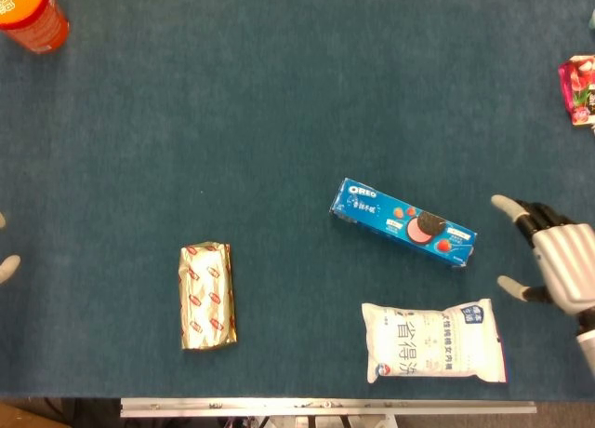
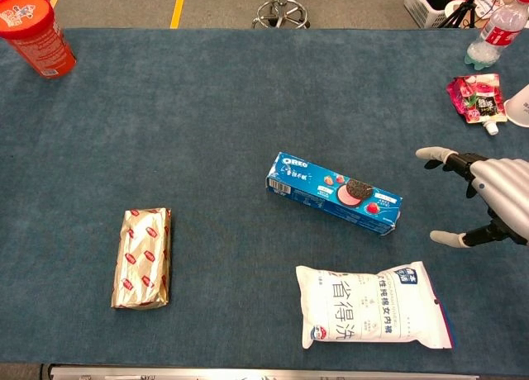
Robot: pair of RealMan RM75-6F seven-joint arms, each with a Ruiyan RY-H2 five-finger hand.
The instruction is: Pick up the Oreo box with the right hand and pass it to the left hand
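The blue Oreo box (image 1: 403, 222) lies flat near the middle of the table, its long side slanting down to the right; the chest view also has the Oreo box (image 2: 334, 192). My right hand (image 1: 550, 261) hovers to the right of the box, fingers spread and empty, a short gap from the box's right end; the chest view shows the right hand (image 2: 489, 194) the same way. Only fingertips of my left hand (image 1: 7, 265) show at the left edge of the head view, holding nothing.
A white bag (image 1: 434, 341) lies just below the Oreo box, close under my right hand. A gold foil pack (image 1: 207, 296) lies at the left front. An orange-red canister (image 1: 28, 12) stands far left. A pink pouch (image 2: 476, 97) and a bottle (image 2: 496, 31) sit far right.
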